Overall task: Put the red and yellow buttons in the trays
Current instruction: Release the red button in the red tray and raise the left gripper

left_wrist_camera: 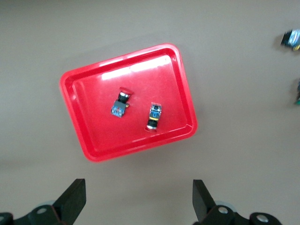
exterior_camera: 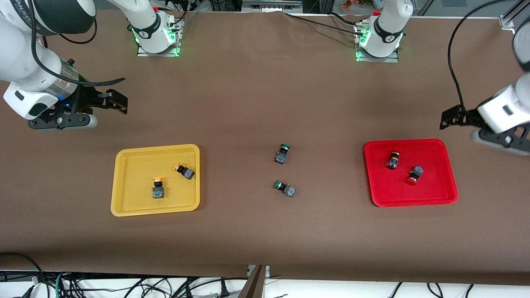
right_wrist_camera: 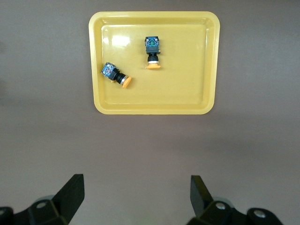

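Two yellow-capped buttons [exterior_camera: 158, 188] [exterior_camera: 184, 170] lie in the yellow tray [exterior_camera: 124, 207] toward the right arm's end of the table. Two red-capped buttons [exterior_camera: 393, 159] [exterior_camera: 415, 174] lie in the red tray [exterior_camera: 414, 201] toward the left arm's end. My right gripper [exterior_camera: 118, 102] is open and empty, up over bare table beside the yellow tray [right_wrist_camera: 212, 61]. My left gripper [exterior_camera: 450, 117] is open and empty, up over bare table beside the red tray [left_wrist_camera: 75, 79]. The wrist views show each gripper's fingers spread wide, right [right_wrist_camera: 137, 194] and left [left_wrist_camera: 139, 197].
Two green-capped buttons [exterior_camera: 282, 153] [exterior_camera: 285, 188] lie on the brown table between the trays. They also show at the edge of the left wrist view [left_wrist_camera: 291, 38]. Cables hang along the table's near edge.
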### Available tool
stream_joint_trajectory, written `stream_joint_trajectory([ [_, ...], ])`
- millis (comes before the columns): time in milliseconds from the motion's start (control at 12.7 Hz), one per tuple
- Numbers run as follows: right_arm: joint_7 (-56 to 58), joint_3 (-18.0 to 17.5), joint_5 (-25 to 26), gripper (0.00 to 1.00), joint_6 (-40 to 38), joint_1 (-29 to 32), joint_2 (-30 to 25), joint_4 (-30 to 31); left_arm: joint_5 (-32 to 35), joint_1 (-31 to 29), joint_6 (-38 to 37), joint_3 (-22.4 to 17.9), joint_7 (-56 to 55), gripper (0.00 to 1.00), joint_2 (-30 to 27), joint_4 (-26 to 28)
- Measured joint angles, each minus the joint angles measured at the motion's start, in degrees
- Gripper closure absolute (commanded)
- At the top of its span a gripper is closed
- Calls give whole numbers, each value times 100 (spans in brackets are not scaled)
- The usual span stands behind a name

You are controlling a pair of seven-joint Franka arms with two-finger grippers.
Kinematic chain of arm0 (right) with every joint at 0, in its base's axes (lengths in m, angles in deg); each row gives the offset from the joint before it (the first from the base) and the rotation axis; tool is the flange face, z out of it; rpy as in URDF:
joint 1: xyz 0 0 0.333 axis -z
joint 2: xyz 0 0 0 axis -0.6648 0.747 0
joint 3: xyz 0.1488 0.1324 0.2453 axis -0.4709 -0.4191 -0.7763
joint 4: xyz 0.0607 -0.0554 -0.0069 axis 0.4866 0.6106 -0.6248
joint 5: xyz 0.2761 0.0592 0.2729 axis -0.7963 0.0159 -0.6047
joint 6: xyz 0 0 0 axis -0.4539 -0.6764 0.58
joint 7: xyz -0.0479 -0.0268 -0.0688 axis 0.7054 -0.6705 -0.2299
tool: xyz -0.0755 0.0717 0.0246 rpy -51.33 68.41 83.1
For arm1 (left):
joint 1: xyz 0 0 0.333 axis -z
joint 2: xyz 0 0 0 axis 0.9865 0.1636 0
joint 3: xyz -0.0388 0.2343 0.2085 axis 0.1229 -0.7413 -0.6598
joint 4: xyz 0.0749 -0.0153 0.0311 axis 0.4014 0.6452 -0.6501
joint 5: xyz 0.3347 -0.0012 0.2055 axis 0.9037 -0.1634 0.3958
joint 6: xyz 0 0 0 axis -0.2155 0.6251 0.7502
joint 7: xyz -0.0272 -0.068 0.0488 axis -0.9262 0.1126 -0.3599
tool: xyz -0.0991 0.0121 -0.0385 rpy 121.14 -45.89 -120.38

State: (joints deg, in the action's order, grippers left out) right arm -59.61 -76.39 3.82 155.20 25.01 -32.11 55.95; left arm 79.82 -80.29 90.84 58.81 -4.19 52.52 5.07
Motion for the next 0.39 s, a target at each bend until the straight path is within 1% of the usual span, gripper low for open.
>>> stream_joint_trajectory([
  [79,0,0,1,0,1,0,0,-3,4,-158,-66,209,-547,0,-332,108],
  [158,0,0,1,0,1,0,0,-4,4,-193,-81,254,-817,0,-539,211],
  [237,0,0,1,0,1,0,1,-4,4,-212,-82,255,-959,0,-663,303],
  [395,0,0,1,0,1,0,1,-4,4,-269,-79,254,-1046,0,-714,401],
])
